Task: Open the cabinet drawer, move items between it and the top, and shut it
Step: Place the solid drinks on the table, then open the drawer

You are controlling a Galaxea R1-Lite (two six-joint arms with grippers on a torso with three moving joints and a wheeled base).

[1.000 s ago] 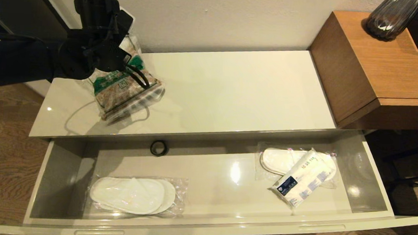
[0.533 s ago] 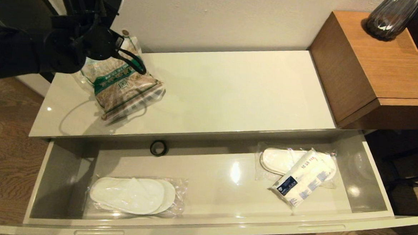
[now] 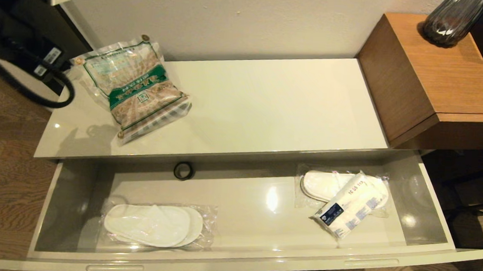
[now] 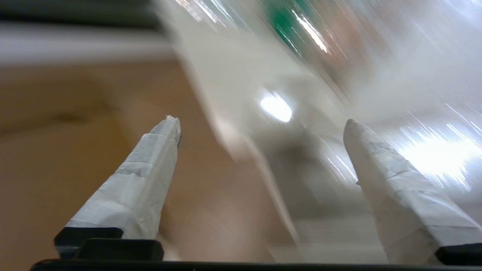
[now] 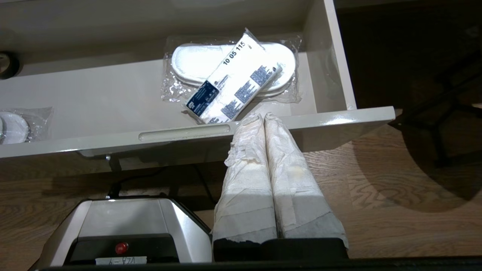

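**Snack bag set on top; tissue pack next**

Snack bag (image 3: 131, 85) lies at the cabinet top's (image 3: 268, 104) back left corner. Left gripper (image 4: 261, 126) spread, empty. Drawer (image 3: 238, 267) open; tissue pack (image 5: 233, 88) at its right end, across wrapped slippers (image 5: 188, 62). Right gripper (image 5: 263, 118) clenched, empty, outside the drawer front. Likely next: lift the tissue pack.

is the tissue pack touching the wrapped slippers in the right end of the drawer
Touching. The right wrist view shows the tissue pack lying diagonally on top of the wrapped slippers, no gap between them; the head view agrees.
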